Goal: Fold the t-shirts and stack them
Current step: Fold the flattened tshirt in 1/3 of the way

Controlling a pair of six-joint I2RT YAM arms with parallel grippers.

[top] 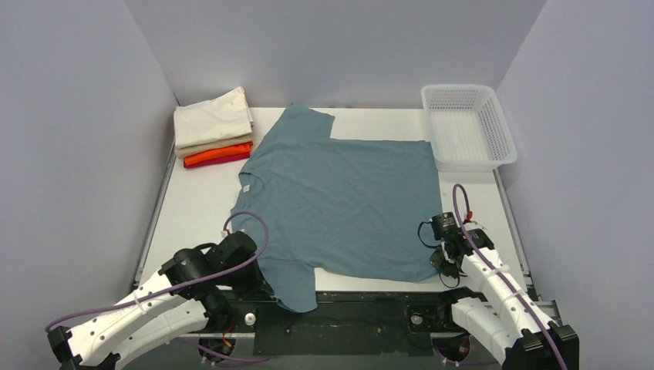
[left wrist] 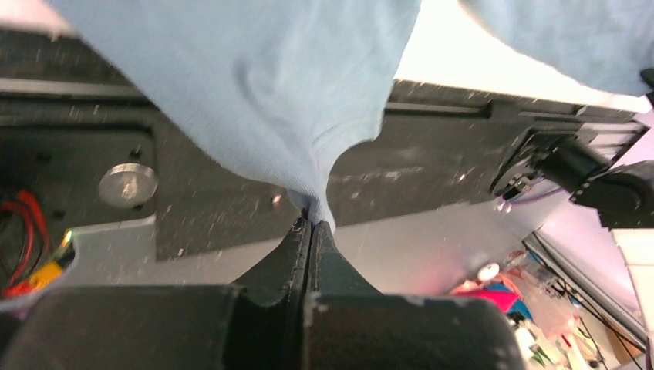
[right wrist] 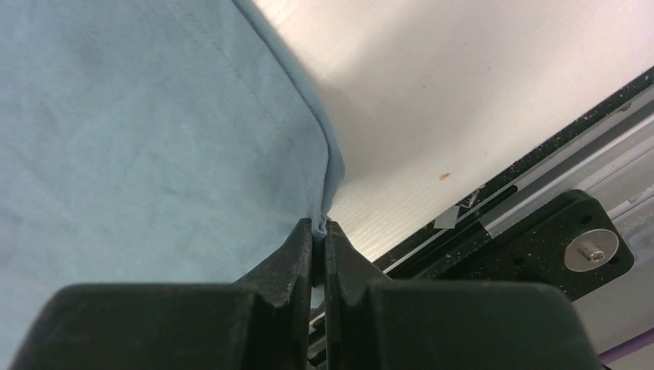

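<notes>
left of the basket (top: 463,88), the teal shirt (top: 339,193) lies spread flat on the table (top: 197,216), its hem on the basket's side and its collar on the side away from it. farther from the basket in that same direction sits the stack of folded shirts (top: 214,127) — cream on top, then tan, orange and red beneath. the left gripper (left wrist: 311,225) is pinched tight on the tip of the sleeve farthest from the basket, where the cloth reaches over the dark strip at the table's edge. the right gripper (right wrist: 318,226) is clamped on the hem corner at the end of the hem away from the basket.

the step in hand looks like the first lengthwise fold, carrying the held edge across toward the far side of the table. to do it well, both arms should rise together so the edge between them stays lightly taut and level — slack there would likely leave a crooked crease. the lift need only clear the cloth below; going high risks dragging the whole shirt. the sleeve is held by very little cloth, so a slow, even sweep seems wise. both grips should let go only once the carried edge lies parallel to the opposite one.
</notes>
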